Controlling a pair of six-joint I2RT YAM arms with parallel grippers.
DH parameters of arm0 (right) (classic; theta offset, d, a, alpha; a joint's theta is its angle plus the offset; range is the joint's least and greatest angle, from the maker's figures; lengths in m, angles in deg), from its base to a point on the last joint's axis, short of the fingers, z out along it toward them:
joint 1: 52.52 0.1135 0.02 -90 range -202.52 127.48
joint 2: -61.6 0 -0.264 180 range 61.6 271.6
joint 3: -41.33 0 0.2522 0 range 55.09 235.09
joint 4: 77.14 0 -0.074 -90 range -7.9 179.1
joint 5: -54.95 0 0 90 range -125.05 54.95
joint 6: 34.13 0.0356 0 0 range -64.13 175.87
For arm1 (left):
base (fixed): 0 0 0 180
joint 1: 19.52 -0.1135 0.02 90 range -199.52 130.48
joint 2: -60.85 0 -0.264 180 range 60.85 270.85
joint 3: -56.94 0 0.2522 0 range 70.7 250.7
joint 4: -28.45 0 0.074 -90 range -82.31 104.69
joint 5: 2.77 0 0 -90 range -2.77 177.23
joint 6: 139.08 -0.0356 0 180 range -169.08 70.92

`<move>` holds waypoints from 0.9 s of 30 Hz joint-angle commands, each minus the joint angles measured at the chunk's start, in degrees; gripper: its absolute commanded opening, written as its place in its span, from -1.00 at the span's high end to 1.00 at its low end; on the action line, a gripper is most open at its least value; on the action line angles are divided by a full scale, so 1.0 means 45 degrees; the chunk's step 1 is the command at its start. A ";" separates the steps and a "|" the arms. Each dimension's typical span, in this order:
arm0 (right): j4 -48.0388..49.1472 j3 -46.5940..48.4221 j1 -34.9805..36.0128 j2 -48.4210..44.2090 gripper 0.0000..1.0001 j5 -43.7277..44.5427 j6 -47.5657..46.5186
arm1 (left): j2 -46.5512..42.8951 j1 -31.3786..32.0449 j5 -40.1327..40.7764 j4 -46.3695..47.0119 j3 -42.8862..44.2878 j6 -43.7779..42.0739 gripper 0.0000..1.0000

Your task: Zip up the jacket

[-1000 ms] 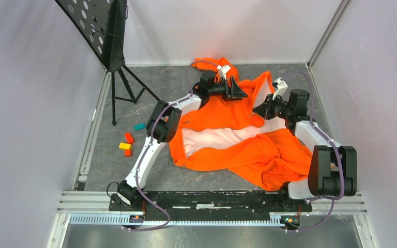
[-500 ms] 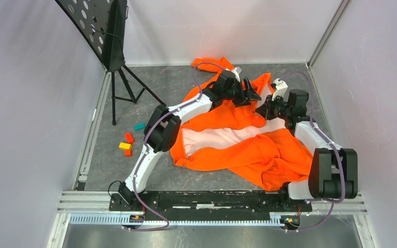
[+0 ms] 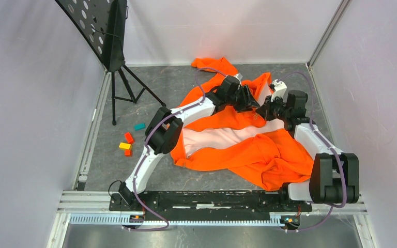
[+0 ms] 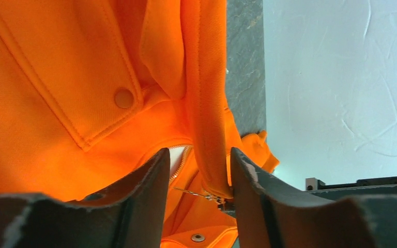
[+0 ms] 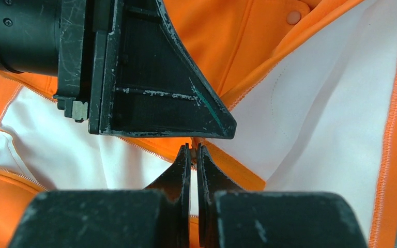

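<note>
A: How is the left tool (image 4: 199,155) set?
B: Its jaws are parted astride a folded edge of the jacket (image 4: 57,103). The right tool (image 5: 193,148) is clamped shut on the zipper edge (image 5: 150,151), just beside.
A: Where is the jacket laid?
B: It is spread on the counter (image 3: 176,77), pale lining (image 3: 222,137) exposed.

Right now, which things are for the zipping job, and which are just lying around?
For the job: jacket, its zipper.
Just lying about: coloured blocks, music stand.
</note>
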 commanded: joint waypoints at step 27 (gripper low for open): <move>-0.0129 -0.1986 -0.2851 -0.2729 -0.26 0.4286 0.4491 | 0.0791 -0.0428 -0.2254 0.1572 0.0407 0.2845 0.96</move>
